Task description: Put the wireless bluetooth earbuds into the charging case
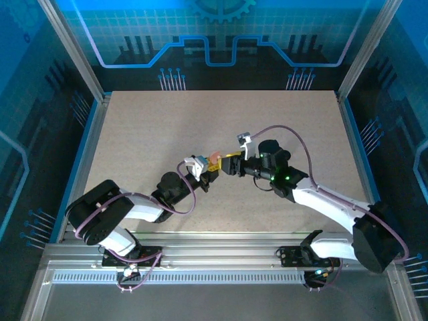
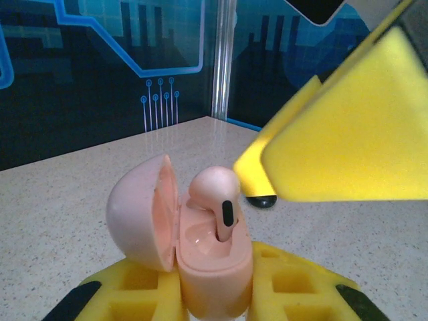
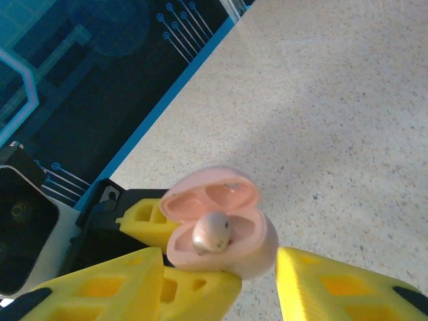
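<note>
**Left.** Your left gripper (image 1: 208, 172) was closed on the lower body of the pink charging case (image 2: 210, 267), with one yellow finger on each flank. It held the case over the counter (image 2: 60, 200) near the middle of the workspace. The lid (image 2: 137, 214) stood open to the left. I judged the grip sound and the case roughly upright.

**Centre.** One pale pink earbud (image 2: 215, 194) stood in the right-hand well, stem down, with its head proud of the rim and leaning left. The well beside it looked empty. I judged this earbud placed but not fully seated. A small dark shape showed beyond the case; it was most likely part of your right gripper.

**Right.** Your right gripper (image 3: 221, 264) was part open and carried nothing. Its fingers were spread to either side of the case, with one tip just beside the earbud's head.

**Recommendation.** Hold the left gripper steady and the case level. Press the head lightly with one fingertip, straight down along the line of the stem. A sideways push would likely tip the earbud out or knock the lid shut.
</note>
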Controlling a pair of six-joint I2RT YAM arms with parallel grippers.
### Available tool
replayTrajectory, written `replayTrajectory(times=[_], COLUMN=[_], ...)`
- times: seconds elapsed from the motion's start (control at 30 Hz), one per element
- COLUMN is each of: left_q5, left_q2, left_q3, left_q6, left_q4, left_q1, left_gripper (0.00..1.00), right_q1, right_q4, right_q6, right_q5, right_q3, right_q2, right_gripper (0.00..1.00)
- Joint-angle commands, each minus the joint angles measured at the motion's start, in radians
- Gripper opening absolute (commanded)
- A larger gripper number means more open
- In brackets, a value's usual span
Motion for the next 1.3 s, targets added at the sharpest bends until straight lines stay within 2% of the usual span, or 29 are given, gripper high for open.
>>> replayTrajectory(times=[0.0,0.13,0.2,0.4,1.27], left_q5=[0.003,0.003,0.003,0.004,-0.002], left_q2=[-0.031,-0.049,-0.054,-0.064,-0.083], left_q3=[-0.006,-0.008,-0.008,-0.009,-0.02], left_q6=[0.011,0.024,0.029,0.031,0.036], left_q4=[0.044,0.011,0.002,-0.009,-0.014], left_q1=[-0.005,-0.004,-0.005,-0.004,-0.005], left_gripper=[0.12,0.12,0.12,0.12,0.12], right_q1=[-0.016,-0.017,-0.012,0.025,0.011], right_q4=[-0.212,-0.481,-0.54,-0.51,-0.416], right_q6=[0.052,0.18,0.203,0.237,0.222], right_q5=[0.034,0.031,0.003,-0.02,-0.107], right_q3=[0.079,0.186,0.214,0.226,0.356], right_q2=[-0.051,-0.037,-0.026,-0.031,0.111], right_gripper=[0.52,0.53,0.53,0.49,0.33])
